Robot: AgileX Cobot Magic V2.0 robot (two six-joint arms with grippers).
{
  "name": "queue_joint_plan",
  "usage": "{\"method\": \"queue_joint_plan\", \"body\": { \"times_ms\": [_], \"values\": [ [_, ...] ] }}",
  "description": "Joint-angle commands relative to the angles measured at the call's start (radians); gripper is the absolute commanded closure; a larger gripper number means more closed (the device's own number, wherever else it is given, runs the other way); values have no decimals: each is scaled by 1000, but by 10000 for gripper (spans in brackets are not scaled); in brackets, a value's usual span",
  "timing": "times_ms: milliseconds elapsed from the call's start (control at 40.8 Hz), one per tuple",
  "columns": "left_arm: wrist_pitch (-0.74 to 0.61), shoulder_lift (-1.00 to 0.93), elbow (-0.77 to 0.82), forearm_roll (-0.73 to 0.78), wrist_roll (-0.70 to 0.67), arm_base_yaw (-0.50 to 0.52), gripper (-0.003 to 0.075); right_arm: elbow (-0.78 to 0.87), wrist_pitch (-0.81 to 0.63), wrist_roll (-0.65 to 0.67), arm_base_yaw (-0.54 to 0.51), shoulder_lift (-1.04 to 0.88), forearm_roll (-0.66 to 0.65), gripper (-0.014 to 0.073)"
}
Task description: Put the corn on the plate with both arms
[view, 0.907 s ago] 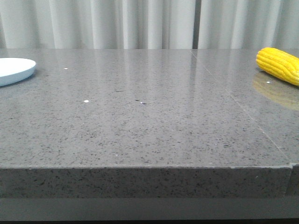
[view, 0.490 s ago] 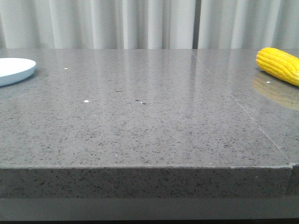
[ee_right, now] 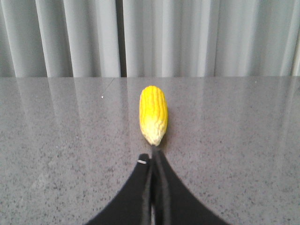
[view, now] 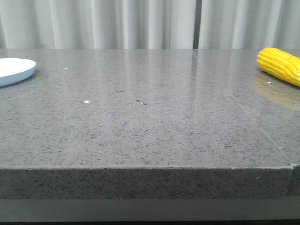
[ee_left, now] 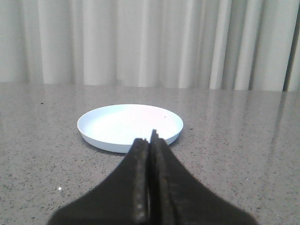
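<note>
The yellow corn (view: 281, 65) lies on the grey stone table at the far right of the front view, partly cut off by the frame edge. In the right wrist view the corn (ee_right: 153, 114) points its pale tip at my right gripper (ee_right: 152, 154), which is shut and empty just short of it. The pale blue-white plate (view: 14, 70) rests at the far left edge of the table. In the left wrist view the plate (ee_left: 130, 126) lies empty just beyond my left gripper (ee_left: 149, 139), shut with nothing held. Neither arm shows in the front view.
The grey speckled table (view: 150, 122) runs the full width, with its front edge (view: 145, 168) near the camera. A seam (view: 243, 110) crosses the right part of the top. Pale curtains (view: 140, 23) hang behind the far edge.
</note>
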Motion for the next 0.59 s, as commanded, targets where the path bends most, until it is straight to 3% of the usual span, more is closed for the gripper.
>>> {"method": "queue_joint_plan", "body": {
  "times_ms": [0, 343, 564],
  "values": [
    [-92, -18, -23, -8, -8, 0, 741, -83, -99, -3, -1, -18, 2, 655],
    [84, 20, -356, -8, -8, 0, 741, -450, 176, -3, -1, 34, 2, 655],
    [329, 182, -622, -8, -8, 0, 741, -641, 341, -3, -1, 181, 2, 655]
  ]
}}
